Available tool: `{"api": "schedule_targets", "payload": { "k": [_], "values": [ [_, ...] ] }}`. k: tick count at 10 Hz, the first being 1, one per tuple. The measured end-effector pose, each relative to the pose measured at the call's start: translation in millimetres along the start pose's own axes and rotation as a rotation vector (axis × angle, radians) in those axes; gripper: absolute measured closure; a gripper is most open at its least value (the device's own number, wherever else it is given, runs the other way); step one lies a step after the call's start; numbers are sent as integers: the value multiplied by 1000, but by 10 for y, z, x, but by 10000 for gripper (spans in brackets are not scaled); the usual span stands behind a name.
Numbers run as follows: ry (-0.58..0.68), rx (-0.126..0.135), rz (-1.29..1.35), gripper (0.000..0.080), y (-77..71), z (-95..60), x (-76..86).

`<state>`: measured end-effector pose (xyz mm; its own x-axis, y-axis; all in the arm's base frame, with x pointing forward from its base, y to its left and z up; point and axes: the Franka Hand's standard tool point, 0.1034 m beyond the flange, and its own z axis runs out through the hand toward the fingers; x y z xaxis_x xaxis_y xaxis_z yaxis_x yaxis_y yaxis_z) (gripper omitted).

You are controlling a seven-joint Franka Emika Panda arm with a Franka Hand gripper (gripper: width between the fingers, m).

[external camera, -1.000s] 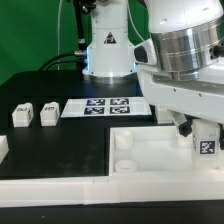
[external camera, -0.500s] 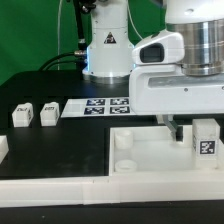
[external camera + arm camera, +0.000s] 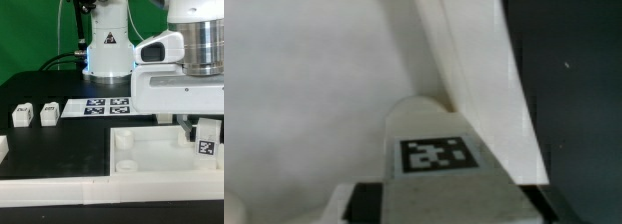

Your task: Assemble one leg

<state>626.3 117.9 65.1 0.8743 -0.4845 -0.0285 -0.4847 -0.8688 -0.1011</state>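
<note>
My gripper (image 3: 205,128) is shut on the leg (image 3: 207,138), a small white block with a black-and-white marker. It holds the leg upright over the near right corner of the large white panel (image 3: 150,160) at the exterior view's right. I cannot tell whether the leg touches the panel. In the wrist view the leg (image 3: 438,150) sits between the dark fingers (image 3: 370,200) of the gripper (image 3: 441,208), over the panel's edge (image 3: 313,90). The black table (image 3: 571,80) lies beside it.
Two more small white legs (image 3: 22,115) (image 3: 47,113) stand on the black table at the exterior view's left. The marker board (image 3: 100,105) lies behind the panel. The arm's white base (image 3: 108,50) stands at the back. A white rail (image 3: 60,192) runs along the front.
The wrist has turned since a second ago. The gripper, with the leg in it, has shifted slightly toward the exterior view's right.
</note>
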Motion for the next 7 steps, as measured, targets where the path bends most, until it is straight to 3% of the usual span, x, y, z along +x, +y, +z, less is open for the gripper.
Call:
{"api": "schedule_targets", "payload": {
  "k": [2,4,7],
  "values": [
    [-12,7,215,506,10,-4,27],
    [-78,-4,565,506,-4,-1,31],
    [-148,29,1128,506,-31,6,43]
  ]
}}
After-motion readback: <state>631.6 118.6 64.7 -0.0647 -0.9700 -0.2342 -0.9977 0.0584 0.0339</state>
